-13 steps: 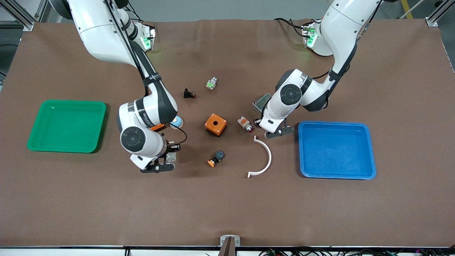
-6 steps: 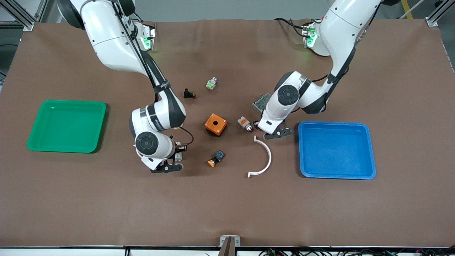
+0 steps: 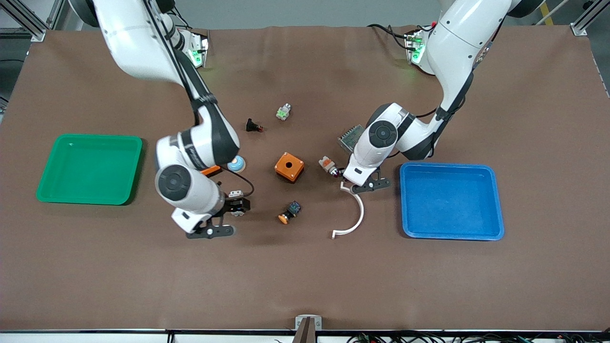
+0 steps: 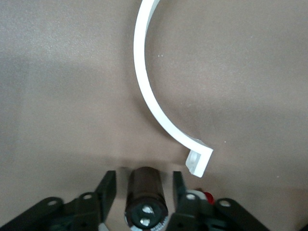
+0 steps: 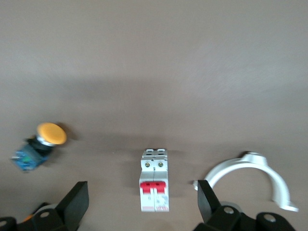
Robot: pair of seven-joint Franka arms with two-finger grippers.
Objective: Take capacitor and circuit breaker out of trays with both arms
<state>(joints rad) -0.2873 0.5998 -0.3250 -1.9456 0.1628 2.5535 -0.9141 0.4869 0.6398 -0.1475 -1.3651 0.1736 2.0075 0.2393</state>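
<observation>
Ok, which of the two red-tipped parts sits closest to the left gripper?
The white-and-orange lamp: it lies right beside the left gripper. The black red-tipped part lies farther from the front camera, toward the right arm's end of the table.

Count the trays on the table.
2. The green tray sits toward the right arm's end of the table; the blue tray sits toward the left arm's end. None looks hidden.

The left hand (image 4: 143, 192) straddles the capacitor (image 4: 145, 195) without touching, beside the white curved strip (image 4: 149, 101).
</observation>
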